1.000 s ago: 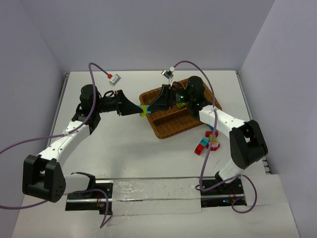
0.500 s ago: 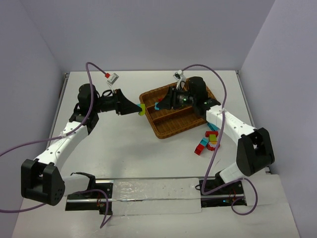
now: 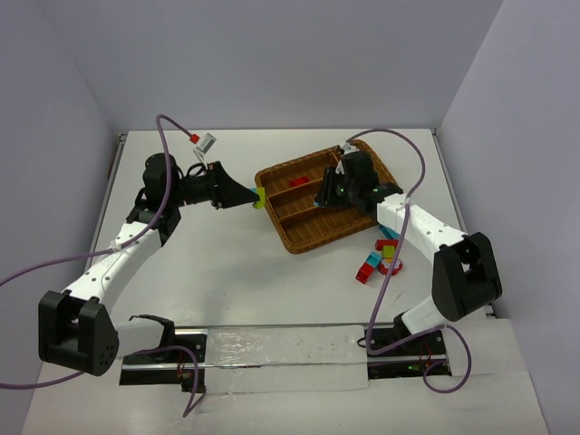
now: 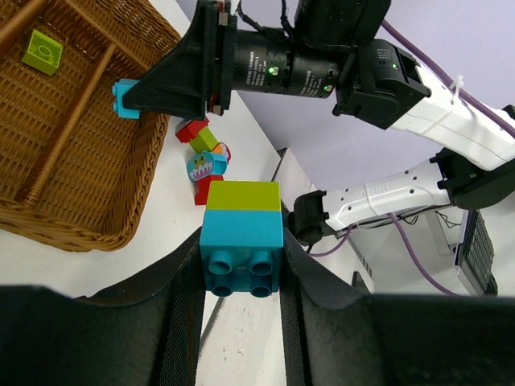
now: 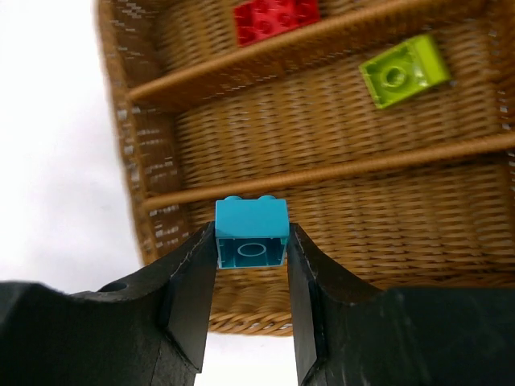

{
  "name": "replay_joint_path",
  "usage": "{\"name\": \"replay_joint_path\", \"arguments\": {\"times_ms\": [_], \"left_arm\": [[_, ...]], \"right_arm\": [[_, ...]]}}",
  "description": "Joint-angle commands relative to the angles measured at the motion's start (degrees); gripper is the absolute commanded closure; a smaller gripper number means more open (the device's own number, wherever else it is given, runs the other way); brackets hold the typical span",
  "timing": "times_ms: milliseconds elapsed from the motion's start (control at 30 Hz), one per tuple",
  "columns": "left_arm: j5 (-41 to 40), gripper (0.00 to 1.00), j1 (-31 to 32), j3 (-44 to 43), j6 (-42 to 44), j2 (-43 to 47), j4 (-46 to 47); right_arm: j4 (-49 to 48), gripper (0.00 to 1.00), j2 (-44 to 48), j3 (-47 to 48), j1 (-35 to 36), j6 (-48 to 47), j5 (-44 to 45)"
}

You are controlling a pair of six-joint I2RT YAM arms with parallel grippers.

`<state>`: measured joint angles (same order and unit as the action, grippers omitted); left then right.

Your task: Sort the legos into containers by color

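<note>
Several loose legos point(image 3: 381, 258) lie on the table point(image 3: 227, 272) near the tray point(image 3: 308, 243). The left gripper point(image 4: 241, 269) pinches a blue-and-green stack point(image 4: 241, 225) just beside the tray. The right gripper point(image 5: 252, 253) pinches a blue brick point(image 5: 252, 229) over it. Farther in, a green brick point(image 5: 404, 72) and a red brick point(image 5: 275, 20) lie in separate slots.
</note>
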<state>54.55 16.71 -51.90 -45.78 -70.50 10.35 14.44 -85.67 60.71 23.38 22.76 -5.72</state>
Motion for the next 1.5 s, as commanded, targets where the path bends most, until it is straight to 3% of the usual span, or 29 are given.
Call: {"name": "replay_joint_path", "arguments": {"times_ms": [0, 333, 533, 667, 800, 1033, 1233, 1333, 1467], "left_arm": [[-1.24, 1.00, -0.36, -2.52, 0.37, 0.38, 1.06], [-2.25, 1.00, -0.36, -2.59, -0.37, -0.26, 1.61], [-2.28, 1.00, -0.33, -2.24, -1.03, -0.69, 2.22], [-2.25, 1.00, -0.36, -2.24, -1.28, -0.60, 2.39], [-2.31, 1.00, -0.36, -2.42, -1.21, -0.84, 2.19], [-1.59, 1.00, -0.27, -1.89, -2.15, -1.82, 3.94], [1.11, 1.00, 0.18, -1.97, -2.48, -2.89, 5.61], [2.86, 1.00, 0.78, -1.45, -3.44, -3.24, 8.54], [5.14, 1.00, 1.47, -1.45, -4.18, -3.11, 10.36]], "right_arm": [[1.01, 0.92, -2.22, -0.06, 1.11, -1.55, 5.46], [0.57, 0.62, -4.42, -0.77, 3.54, -1.77, 5.62], [0.21, 0.54, -4.89, -0.65, 6.19, -2.10, 5.10], [0.85, 0.33, -5.39, 0.20, 7.74, -2.54, 4.00], [2.52, 0.22, -4.22, 1.93, 8.17, -3.66, 2.89], [3.68, 0.28, 4.55, 2.78, 7.15, -4.67, 3.58], [-6.58, 0.29, 13.87, -2.00, 5.28, -6.31, -12.10], [-10.20, 0.28, 14.39, -2.09, 5.19, -5.26, -22.87], [-15.69, 0.28, 14.17, -3.46, 5.19, -2.05, -30.35]]}}
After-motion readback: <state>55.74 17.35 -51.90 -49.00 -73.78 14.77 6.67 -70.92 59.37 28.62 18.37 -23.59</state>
